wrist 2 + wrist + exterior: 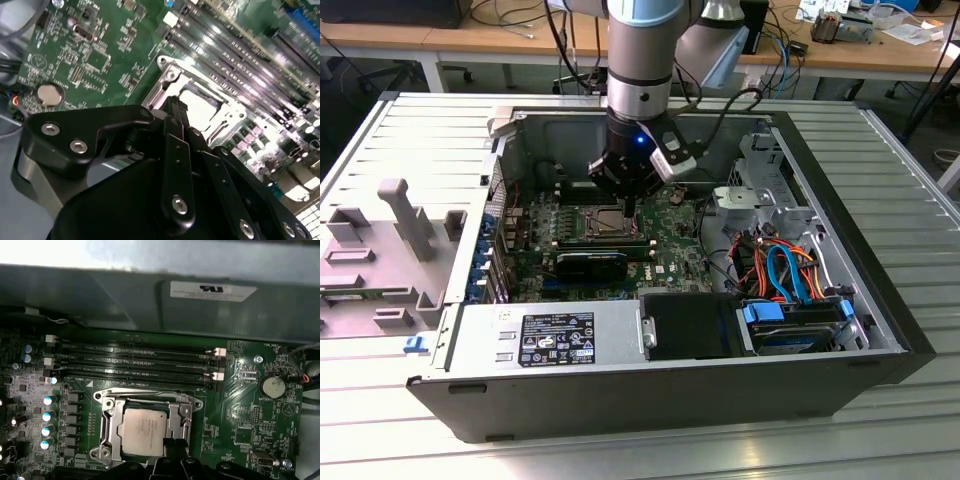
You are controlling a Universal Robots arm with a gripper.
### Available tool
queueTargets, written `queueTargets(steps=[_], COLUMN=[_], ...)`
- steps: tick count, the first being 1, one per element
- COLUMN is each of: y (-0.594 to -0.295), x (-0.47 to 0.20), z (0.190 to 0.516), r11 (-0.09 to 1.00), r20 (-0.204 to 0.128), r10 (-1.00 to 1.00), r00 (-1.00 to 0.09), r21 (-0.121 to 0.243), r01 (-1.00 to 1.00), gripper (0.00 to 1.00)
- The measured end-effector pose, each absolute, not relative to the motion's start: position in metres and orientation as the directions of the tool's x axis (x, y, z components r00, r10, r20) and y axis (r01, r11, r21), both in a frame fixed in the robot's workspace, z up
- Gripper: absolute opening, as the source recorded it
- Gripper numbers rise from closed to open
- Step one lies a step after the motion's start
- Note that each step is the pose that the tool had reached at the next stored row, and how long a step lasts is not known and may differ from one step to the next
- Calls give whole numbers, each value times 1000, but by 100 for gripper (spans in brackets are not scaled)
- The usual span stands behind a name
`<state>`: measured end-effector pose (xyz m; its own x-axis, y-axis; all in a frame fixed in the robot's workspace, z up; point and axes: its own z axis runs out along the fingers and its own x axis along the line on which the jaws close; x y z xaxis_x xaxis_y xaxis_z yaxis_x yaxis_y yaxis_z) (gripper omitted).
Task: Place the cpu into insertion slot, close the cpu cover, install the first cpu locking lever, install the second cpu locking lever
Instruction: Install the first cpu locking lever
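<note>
the arm reaches down into the open computer case (880, 330), its gripper (632, 203) hanging just above the socket area in the centre of the exterior view; in the first wrist view the cpu (144, 431) lies flat in the insertion slot (112, 440) at the lower middle of the frame, dull silver top facing up; the cpu cover (176, 412) lies down around it, its silvery frame bordering the chip through the square window; the gripper's black fingertips (171, 445) show at the bottom edge of that frame, right at the lower right corner of the cpu; in the second wrist view the fingers (176, 150) run together up the middle of the frame to a narrow tip over the cover (220, 112); they look drawn closed with nothing held between them, though whether the tip touches the metal i cannot tell; long black memory slots (135, 360) run above the socket on the green motherboard (250, 435); a coin battery (271, 386) sits at right.
</note>
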<state>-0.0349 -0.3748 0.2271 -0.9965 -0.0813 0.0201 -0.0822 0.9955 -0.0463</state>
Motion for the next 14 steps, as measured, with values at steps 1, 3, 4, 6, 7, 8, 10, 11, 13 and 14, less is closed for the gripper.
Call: queueTargets(steps=[1, 3, 4, 6, 7, 8, 10, 11, 13, 14], y=[-375, -375, -376, -376, -376, -376, -375, -375, -376, -376], x=[-35, -35, -35, -35, -35, -35, -35, -35, -35, -35], z=[228, 234, 238, 247, 253, 256, 260, 260, 260, 260], r11=[996, 996, 996, 996, 996, 996, 996, 996, 996, 996], r20=[20, 20, 20, 20, 20, 20, 20, 20, 20, 20], r10=[-81, -81, -81, -81, -81, -81, -81, -81, -81, -81], r00=[-996, -997, -997, -996, -997, -996, -997, -996, -996, -996], r21=[-47, -46, -46, -46, -46, -46, -46, -46, -46, -46], r01=[-82, -82, -82, -82, -82, -82, -82, -82, -82, -82], gripper=[11, 11, 11, 11, 11, 11, 11, 11, 11, 11])
